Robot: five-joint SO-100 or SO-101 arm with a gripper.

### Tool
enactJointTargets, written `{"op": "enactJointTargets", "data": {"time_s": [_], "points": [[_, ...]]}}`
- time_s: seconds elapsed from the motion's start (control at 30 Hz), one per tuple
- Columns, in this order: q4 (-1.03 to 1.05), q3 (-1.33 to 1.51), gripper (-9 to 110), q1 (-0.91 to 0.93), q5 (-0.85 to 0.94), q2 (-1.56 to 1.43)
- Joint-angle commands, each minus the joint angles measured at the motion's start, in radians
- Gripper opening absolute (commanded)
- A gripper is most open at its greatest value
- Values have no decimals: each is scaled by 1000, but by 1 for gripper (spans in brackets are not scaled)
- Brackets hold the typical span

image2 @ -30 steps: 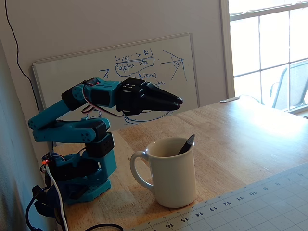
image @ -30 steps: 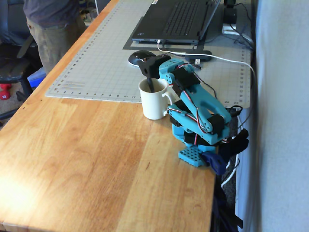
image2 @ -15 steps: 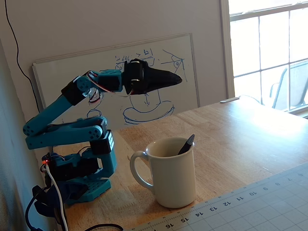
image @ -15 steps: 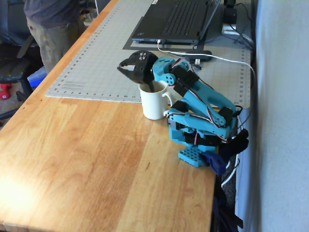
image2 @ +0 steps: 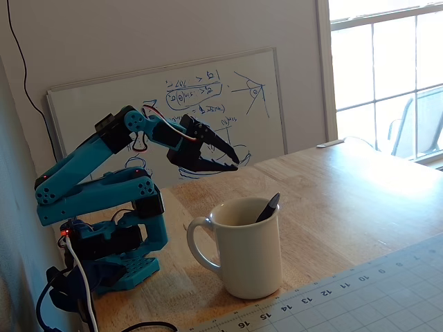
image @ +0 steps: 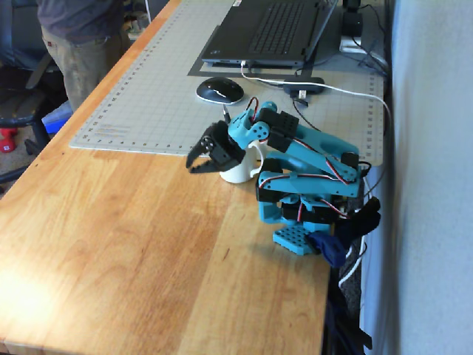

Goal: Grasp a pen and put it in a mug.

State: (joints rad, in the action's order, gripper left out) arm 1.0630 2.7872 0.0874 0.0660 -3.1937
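The pen [image2: 268,207] stands tilted inside the mug [image2: 246,252], its upper end leaning on the rim and poking a little above it, on the side away from the handle. The mug sits upright on the wooden bench [image2: 346,187], just beside the edge of a gridded cutting mat [image2: 360,294]. In a fixed view from the other side, the mug [image: 240,171] is mostly hidden behind the blue arm [image: 295,159]. The jaws [image2: 228,163] hang in the air above and behind the mug, parted narrowly and holding nothing. On the mat lie a computer mouse [image: 219,90] and a laptop [image: 270,29].
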Motion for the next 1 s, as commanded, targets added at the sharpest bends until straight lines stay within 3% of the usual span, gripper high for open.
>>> {"op": "enactJointTargets", "data": {"time_s": [0.0,0.2,0.57,0.97], "points": [[169,-6,2,-21,34,-38],[328,58,2,-20,37,-135],[163,224,2,-26,37,-155],[129,316,2,-26,26,-155]]}}
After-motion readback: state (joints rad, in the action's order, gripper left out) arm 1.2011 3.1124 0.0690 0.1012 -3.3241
